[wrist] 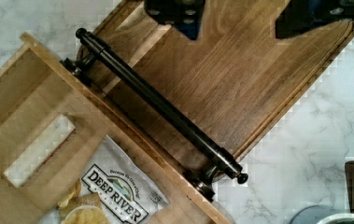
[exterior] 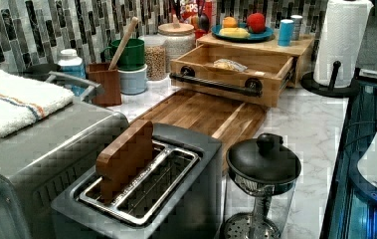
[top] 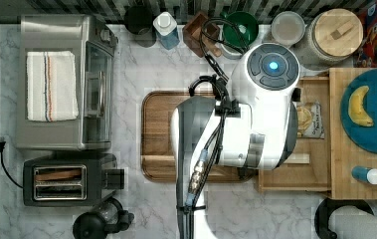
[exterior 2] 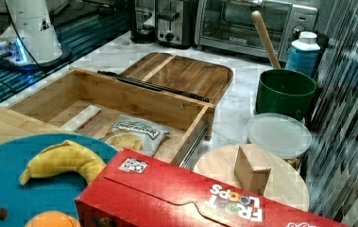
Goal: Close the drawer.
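The drawer (wrist: 34,140) is pulled out, just below the pincer (wrist: 240,18), whose fingers (wrist: 177,14) are spread wide and hold nothing. The wood looks stiff and should slide when the long black bar handle (wrist: 160,105) is pushed. The fingertips are cut off. A chip bag (wrist: 114,191) lies inside.

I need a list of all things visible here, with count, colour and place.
drawer: 1, light wood, open, handle over board
chip bag: 1, white, in drawer
board: 1, brown, counter middle
toaster: 1, black, the left view's front
oven: 1, silver, beside toaster
towel: 1, white, on oven
plate: 1, blue, above drawer
banana: 1, yellow, on plate
cereal box: 1, red, the right view's front
cup: 1, green, by wall
paper roll: 1, white, the left view's right
arm: 1, white, over board
hand: 1, black, open, above board
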Controlling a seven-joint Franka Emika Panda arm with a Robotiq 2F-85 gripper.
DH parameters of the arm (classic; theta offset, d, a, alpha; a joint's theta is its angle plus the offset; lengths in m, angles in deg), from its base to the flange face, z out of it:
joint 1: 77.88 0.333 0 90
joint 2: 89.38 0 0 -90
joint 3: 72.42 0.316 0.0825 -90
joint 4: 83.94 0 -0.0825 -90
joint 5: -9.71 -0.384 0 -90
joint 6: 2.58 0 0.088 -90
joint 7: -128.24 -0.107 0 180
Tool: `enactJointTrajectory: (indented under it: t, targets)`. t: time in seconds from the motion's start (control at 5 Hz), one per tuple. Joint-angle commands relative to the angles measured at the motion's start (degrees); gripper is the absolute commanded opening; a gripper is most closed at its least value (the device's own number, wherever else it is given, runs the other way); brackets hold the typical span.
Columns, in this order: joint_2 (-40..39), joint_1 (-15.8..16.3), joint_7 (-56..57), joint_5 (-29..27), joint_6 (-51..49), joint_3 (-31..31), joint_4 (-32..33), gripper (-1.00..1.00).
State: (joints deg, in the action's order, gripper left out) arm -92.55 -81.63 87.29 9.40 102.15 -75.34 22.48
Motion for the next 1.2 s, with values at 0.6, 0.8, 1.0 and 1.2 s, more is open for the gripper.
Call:
enactJointTrajectory:
  t: [0.6,0.8,1.0,1.2]
  targets:
    - [2.4,1.1,3.9,-0.1,5.0,1.1,5.5,1.0]
    - [5.3,2.2,11.7,-2.6,10.0,2.4,11.3,1.0]
    - [6.3,3.4,16.4,-4.2,11.0,3.4,14.1,1.0]
    - [7.0,4.2,25.3,-4.5,13.7,4.1,17.5,1.0]
